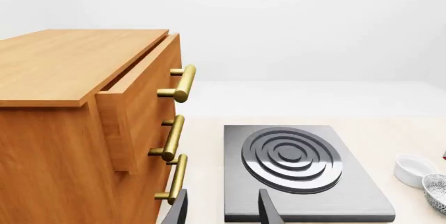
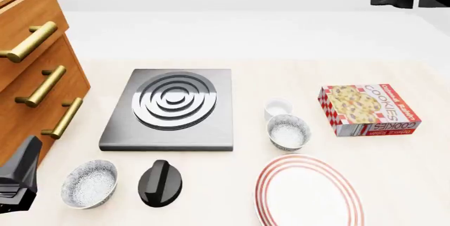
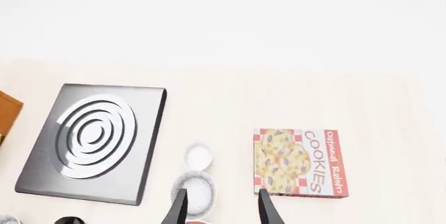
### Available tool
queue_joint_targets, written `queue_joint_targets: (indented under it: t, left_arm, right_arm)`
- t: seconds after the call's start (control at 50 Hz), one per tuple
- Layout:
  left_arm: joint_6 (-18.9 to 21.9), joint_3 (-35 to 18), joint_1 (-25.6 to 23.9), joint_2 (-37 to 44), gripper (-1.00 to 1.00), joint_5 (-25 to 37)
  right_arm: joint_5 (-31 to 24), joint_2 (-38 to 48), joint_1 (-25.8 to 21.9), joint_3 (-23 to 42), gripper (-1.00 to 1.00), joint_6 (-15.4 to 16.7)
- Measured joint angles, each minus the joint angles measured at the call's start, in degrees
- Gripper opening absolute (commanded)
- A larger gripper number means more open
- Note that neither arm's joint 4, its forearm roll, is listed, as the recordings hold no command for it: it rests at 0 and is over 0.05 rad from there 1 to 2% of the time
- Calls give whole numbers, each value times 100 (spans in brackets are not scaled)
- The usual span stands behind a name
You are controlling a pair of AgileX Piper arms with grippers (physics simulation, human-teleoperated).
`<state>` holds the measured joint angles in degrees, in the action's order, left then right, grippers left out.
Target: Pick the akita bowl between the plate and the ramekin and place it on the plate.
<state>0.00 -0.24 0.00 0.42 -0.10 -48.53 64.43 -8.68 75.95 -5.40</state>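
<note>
Front view shows the akita bowl [image 2: 287,133] a little right of the middle of the frame. It sits between the ramekin [image 2: 277,108], just above it in the frame, and the plate [image 2: 309,192], which fills the lower right. The bowl is just beside the little white cup and close to the plate's red-ringed rim. Nothing holds it.

A second speckled bowl [image 2: 89,183] rests at the lower left, next to a black knob [image 2: 160,183]. A grey burner plate [image 2: 170,108] with round rings lies left of the middle. A red cookie box [image 2: 368,109] lies at the right. A wooden cabinet [image 2: 31,68] with gold handles stands along the left edge.

The right gripper [image 3: 221,208] hangs high over the table. In the right wrist view its two dark fingers are spread apart with nothing between them, and the akita bowl [image 3: 195,188] shows beneath the fingers at the bottom middle of that frame.

The left gripper [image 1: 221,208] is near the cabinet [image 1: 83,119]. Its fingers are also spread apart and hold nothing. The burner plate [image 1: 300,172] lies past them.
</note>
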Motion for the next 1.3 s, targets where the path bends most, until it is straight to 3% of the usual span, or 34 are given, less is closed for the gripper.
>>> queue_joint_targets:
  t: [0.64,1.3]
  left_arm:
    - [0,0,0,0,100,0]
    - [0,0,0,0,100,0]
  right_arm:
    - [497,568,315,-723,100,10]
    - [1665,1143,231,-1717,100,-80]
